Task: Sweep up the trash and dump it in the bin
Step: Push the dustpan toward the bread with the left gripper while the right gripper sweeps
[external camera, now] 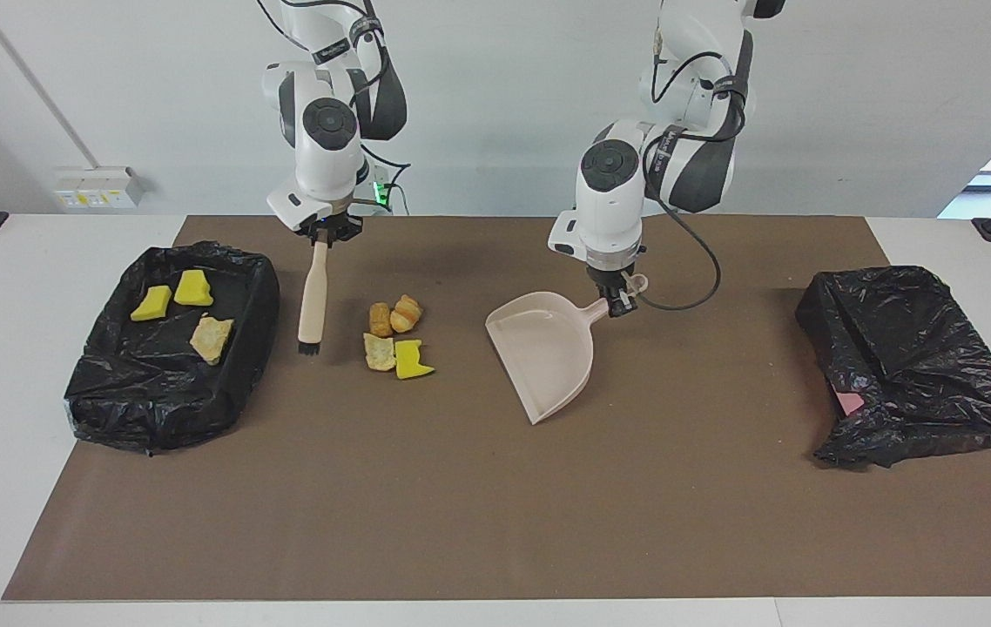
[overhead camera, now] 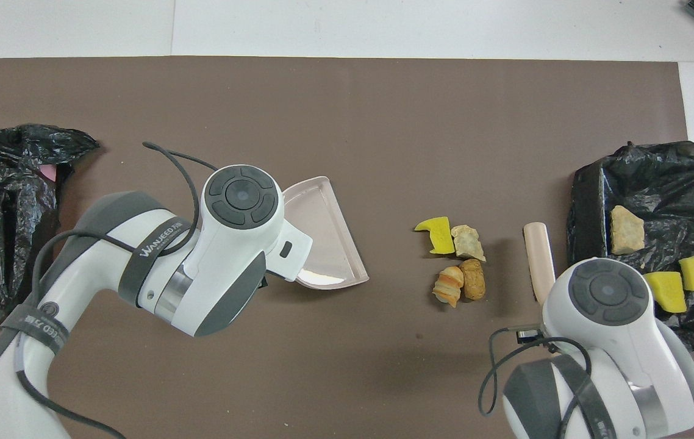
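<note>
Four scraps of trash (external camera: 394, 334) (overhead camera: 454, 259), yellow and tan-brown, lie bunched on the brown mat. My right gripper (external camera: 321, 237) is shut on the top of a beige brush (external camera: 313, 296) (overhead camera: 539, 259). The brush hangs bristles-down between the scraps and the black-lined bin (external camera: 104, 409) (overhead camera: 591, 195), touching no scrap. That bin holds three more scraps. My left gripper (external camera: 616, 300) is shut on the handle of the beige dustpan (external camera: 543, 353) (overhead camera: 322, 238), which is tilted with its mouth turned toward the scraps, a gap away from them.
A crumpled black bag (external camera: 913, 366) (overhead camera: 5, 213) with a pink bit showing lies at the left arm's end of the table. The brown mat (external camera: 461, 522) covers most of the white table.
</note>
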### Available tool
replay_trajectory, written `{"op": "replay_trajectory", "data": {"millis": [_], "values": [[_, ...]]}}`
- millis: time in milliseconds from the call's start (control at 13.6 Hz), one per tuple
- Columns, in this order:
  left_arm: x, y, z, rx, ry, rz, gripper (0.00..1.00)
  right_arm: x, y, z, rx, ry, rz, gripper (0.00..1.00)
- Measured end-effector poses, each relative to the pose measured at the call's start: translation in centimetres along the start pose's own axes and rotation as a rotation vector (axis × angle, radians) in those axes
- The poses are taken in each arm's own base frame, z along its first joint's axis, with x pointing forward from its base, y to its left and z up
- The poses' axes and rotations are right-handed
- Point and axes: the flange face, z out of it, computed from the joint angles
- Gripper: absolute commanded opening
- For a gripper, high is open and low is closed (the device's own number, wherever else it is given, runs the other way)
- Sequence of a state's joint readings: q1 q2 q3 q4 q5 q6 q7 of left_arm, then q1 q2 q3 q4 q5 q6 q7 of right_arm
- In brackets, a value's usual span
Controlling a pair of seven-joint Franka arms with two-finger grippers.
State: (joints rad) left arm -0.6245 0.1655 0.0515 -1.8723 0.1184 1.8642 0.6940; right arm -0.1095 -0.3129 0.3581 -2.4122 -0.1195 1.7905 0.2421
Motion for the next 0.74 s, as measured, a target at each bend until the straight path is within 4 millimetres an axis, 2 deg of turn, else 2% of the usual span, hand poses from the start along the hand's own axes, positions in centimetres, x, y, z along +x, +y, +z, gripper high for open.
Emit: {"op": "replay_trajectory", "data": {"millis": [295, 442, 736], "values": [[1.5, 1.8, 1.3, 0.068, 0.000, 0.080, 0.00, -0.6, -1.5, 2.4, 0.064, 0.013, 0.000, 0.00], [2.1, 2.4, 1.8, 0.098, -0.005, 0.111, 0.00, -0.9, -3.3, 3.5, 0.111, 0.014, -0.015, 0.00], [2.7, 3.4, 2.9, 0.118, -0.006, 0.152, 0.00, -0.8, -6.7, 3.8, 0.244, 0.027, 0.006, 0.00]]}}
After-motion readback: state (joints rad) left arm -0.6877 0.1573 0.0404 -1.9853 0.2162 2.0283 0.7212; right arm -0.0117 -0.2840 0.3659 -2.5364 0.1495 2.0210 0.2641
